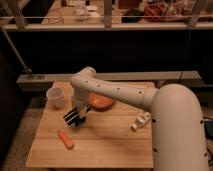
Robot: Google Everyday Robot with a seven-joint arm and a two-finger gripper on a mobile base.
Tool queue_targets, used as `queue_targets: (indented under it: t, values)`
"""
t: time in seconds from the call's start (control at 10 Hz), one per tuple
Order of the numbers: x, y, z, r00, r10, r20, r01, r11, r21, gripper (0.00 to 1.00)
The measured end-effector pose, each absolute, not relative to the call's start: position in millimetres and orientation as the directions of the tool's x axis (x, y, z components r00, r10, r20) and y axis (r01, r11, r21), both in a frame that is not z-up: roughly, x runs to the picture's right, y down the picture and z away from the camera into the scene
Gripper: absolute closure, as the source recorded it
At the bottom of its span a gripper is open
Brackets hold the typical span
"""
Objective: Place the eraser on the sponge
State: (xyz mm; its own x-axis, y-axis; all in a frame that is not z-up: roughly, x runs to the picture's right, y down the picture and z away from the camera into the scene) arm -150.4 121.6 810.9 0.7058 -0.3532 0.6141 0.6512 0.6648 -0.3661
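Observation:
The eraser (73,115), a flat black block with two pale stripes, hangs tilted well above the wooden table (110,147), left of its middle. My gripper (79,113) comes down from the arm's elbow and is shut on the eraser's right end. The sponge is hidden; only a dark patch shows under the gripper, and I cannot tell what it is.
An orange bowl (101,101) sits just right of the gripper. A white cup (55,96) stands at the back left. An orange carrot-like piece (65,139) lies near the front left. A small white object (141,121) lies at the right, beside my arm.

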Motion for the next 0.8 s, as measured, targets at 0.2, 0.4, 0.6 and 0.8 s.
queue_targets:
  t: [0.2, 0.4, 0.6, 0.8]
  values:
    - [-152.4, 122.6, 811.8, 0.698, -0.361, 0.618, 0.66, 0.658, -0.362, 1.0]
    - [-152.9, 122.5, 813.9, 0.692, -0.369, 0.621, 0.668, 0.653, -0.357, 1.0]
    - [-155.6, 123.0, 814.9, 0.684, -0.376, 0.625, 0.677, 0.646, -0.352, 1.0]
    - [-158.9, 123.3, 816.7, 0.675, -0.385, 0.629, 0.687, 0.638, -0.347, 1.0]
